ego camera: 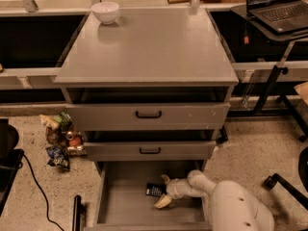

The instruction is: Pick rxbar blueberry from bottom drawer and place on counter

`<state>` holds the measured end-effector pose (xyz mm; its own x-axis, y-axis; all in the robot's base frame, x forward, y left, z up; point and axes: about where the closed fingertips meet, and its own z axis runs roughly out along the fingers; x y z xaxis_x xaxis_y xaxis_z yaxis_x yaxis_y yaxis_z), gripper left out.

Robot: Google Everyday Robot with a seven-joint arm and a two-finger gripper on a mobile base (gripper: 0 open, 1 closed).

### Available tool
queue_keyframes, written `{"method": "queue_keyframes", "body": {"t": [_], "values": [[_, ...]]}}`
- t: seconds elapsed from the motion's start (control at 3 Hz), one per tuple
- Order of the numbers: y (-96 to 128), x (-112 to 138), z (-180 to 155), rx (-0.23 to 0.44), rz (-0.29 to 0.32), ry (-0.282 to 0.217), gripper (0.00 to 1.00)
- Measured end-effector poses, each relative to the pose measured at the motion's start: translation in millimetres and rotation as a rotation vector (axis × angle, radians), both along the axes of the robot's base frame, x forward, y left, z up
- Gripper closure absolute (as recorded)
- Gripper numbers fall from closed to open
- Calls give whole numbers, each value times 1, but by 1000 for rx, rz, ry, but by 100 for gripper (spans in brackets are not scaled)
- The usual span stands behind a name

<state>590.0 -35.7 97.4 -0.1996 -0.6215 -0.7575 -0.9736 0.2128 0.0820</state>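
Observation:
The rxbar blueberry (154, 190), a small dark navy wrapper, lies flat on the floor of the open bottom drawer (126, 207), near its middle. My gripper (163, 191) is down inside that drawer, right next to the bar's right end. Its two pale fingers are spread, one above and one below, with the bar just at their mouth. The white arm comes in from the lower right. The counter (149, 44), the grey cabinet top, lies well above.
A white bowl (105, 11) stands at the counter's back left. Two shallower drawers with black handles (148, 114) stick out slightly above the bottom one. Snack packets (60, 138) lie heaped on the floor at left. A laptop stand (281, 18) is at right.

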Motion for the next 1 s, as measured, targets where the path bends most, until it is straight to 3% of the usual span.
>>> {"method": "queue_keyframes", "body": {"t": [1.0], "values": [[2, -3, 10, 0, 7, 12, 89]]}}
